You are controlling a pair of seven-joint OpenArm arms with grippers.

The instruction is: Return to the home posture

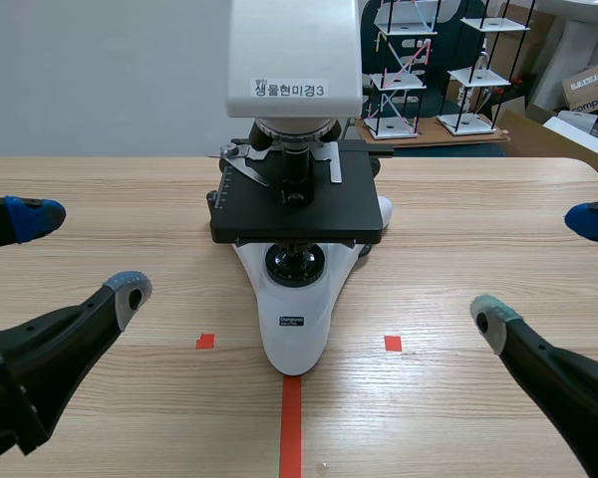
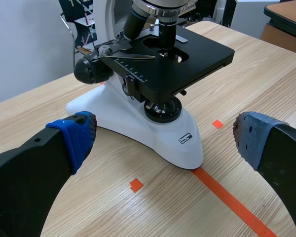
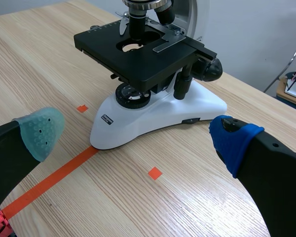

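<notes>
- The left end effector [image 1: 82, 254] hung low, left of the microscope [image 1: 297, 214], fingers apart.
- The right end effector [image 1: 541, 270] hung right of the microscope, fingers likewise apart.
- The microscope stood on the desk [image 1: 458, 229] between them, untouched.

White microscope [image 1: 294, 319] on wooden table [image 1: 458, 418], midway between left claw [image 1: 80, 256] and right claw [image 1: 543, 269], slightly ahead of both. Black stage [image 1: 349, 214] level, objectives [image 2: 167, 29] just above its hole. Korean label [image 1: 290, 89] on the head. Well beyond the claws: wire racks [image 1: 397, 80], cardboard box [image 1: 590, 85].
</notes>
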